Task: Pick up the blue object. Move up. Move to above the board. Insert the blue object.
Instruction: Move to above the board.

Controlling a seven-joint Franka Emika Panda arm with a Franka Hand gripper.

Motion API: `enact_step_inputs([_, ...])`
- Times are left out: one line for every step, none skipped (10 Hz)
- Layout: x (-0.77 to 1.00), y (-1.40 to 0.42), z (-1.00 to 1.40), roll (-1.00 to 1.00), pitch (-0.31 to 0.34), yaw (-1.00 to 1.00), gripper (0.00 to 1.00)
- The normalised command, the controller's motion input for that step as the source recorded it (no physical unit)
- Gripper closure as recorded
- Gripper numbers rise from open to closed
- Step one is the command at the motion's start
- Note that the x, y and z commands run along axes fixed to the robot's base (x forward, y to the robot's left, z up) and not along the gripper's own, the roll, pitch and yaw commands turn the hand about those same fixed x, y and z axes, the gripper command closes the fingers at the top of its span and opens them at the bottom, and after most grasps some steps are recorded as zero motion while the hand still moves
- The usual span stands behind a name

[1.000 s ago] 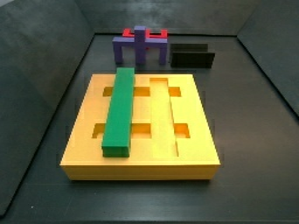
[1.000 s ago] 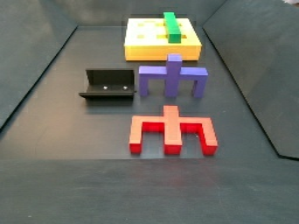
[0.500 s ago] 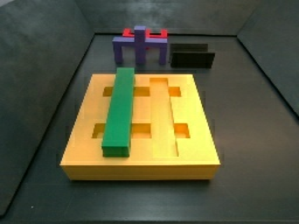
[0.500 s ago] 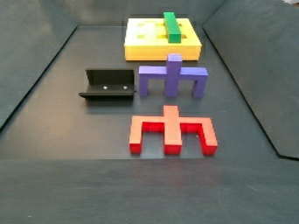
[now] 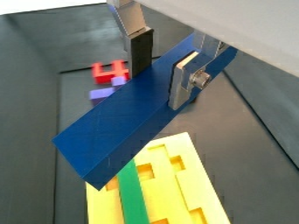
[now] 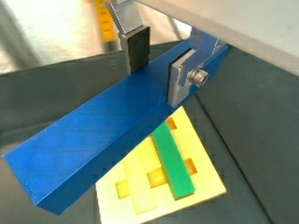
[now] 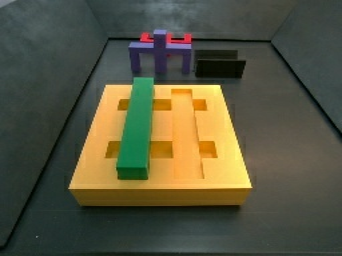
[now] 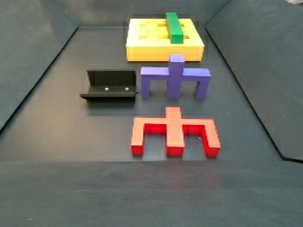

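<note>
You have the blue bar [image 5: 128, 118] clamped between the gripper [image 5: 162, 63] fingers, carried high above the floor; neither side view shows bar or gripper. In both wrist views the yellow board [image 6: 201, 182] lies below the bar, with the green bar [image 7: 136, 127] filling one groove. Judging from that, you are over the board: turn the bar parallel to the 12-to-6 grooves, centre it over an empty one beside the green bar, then lower squarely.
</note>
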Motion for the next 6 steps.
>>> enact_step_inputs([0.02,-0.03,0.02,0.01,0.06,1.0,1.0])
enact_step_inputs([0.02,-0.03,0.03,0.01,0.066,1.0,1.0])
enact_step_inputs([0.02,-0.03,0.03,0.01,0.071,1.0,1.0])
enact_step_inputs([0.02,-0.02,0.03,0.01,0.075,1.0,1.0])
enact_step_inputs([0.02,-0.02,0.03,0.02,0.086,1.0,1.0])
enact_step_inputs([0.02,-0.02,0.03,0.02,0.091,1.0,1.0])
